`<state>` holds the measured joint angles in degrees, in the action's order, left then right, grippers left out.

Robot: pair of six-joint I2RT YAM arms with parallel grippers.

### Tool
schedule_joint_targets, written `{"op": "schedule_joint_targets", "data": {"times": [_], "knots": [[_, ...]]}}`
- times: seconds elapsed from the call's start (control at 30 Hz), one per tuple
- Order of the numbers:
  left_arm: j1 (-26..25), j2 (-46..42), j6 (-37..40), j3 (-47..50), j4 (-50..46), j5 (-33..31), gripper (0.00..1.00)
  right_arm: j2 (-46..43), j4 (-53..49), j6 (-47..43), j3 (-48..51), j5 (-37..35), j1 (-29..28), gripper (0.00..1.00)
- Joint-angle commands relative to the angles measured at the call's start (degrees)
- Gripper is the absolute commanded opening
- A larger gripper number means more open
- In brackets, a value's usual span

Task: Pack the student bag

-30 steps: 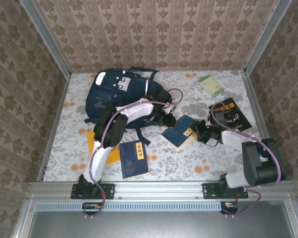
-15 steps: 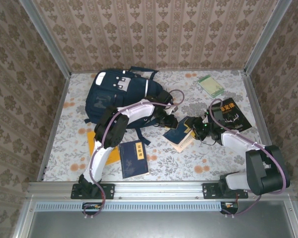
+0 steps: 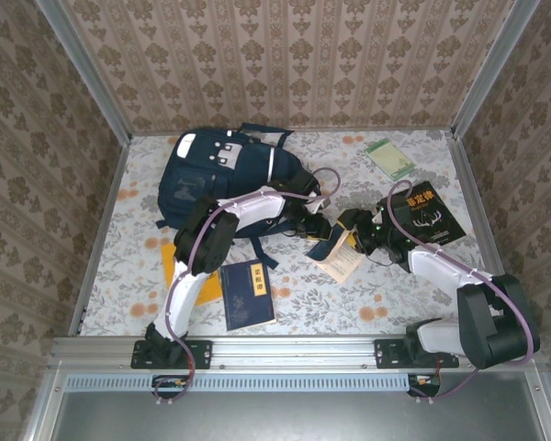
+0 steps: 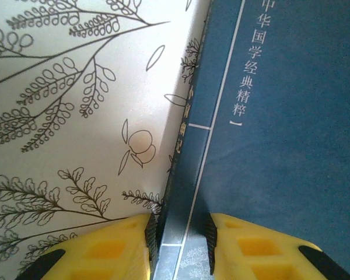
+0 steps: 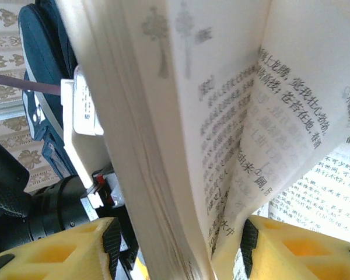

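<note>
In the top view, the wrist and the open book (image 3: 338, 250) cover the fingertips of the left gripper (image 3: 317, 228). The left arm (image 3: 248, 207) hides the near right part of the student bag (image 3: 207, 170) and most of an orange flat thing (image 3: 169, 260), which we cannot name. In the left wrist view the top and right edges cut the book's blue cover (image 4: 280, 116). In the right wrist view the nearest pages (image 5: 134, 116) are blurred.

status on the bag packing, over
Left pincer shut on blue book spine. Right pincer open astride its pages. Book not yet in student bag. Left arm crosses bag's near edge.
</note>
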<state>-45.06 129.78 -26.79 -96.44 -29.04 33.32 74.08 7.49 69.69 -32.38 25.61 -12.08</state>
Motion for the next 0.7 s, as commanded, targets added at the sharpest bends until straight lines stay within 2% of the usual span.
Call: {"op": "schedule_joint_targets", "data": {"times": [0.0,0.23,0.4,0.67], "knots": [[-0.8,-1.4,-0.8,1.6,-0.7,1.5,0.31,-0.1,1.1,0.7,-0.5,-2.1,-0.6,0.59],[-0.4,-2.0,-0.8,3.0,-0.1,1.3,0.31,-1.3,-8.0,-4.7,-3.8,-4.7,-0.3,0.62],[-0.1,-2.1,-0.9,3.8,0.4,1.5,0.31,-2.5,-7.5,-3.9,-4.2,-2.8,-0.6,0.67],[0.9,-1.8,-2.4,4.3,2.0,3.1,0.31,-0.5,-6.5,-0.3,-3.2,-1.0,-4.4,0.69]]}}
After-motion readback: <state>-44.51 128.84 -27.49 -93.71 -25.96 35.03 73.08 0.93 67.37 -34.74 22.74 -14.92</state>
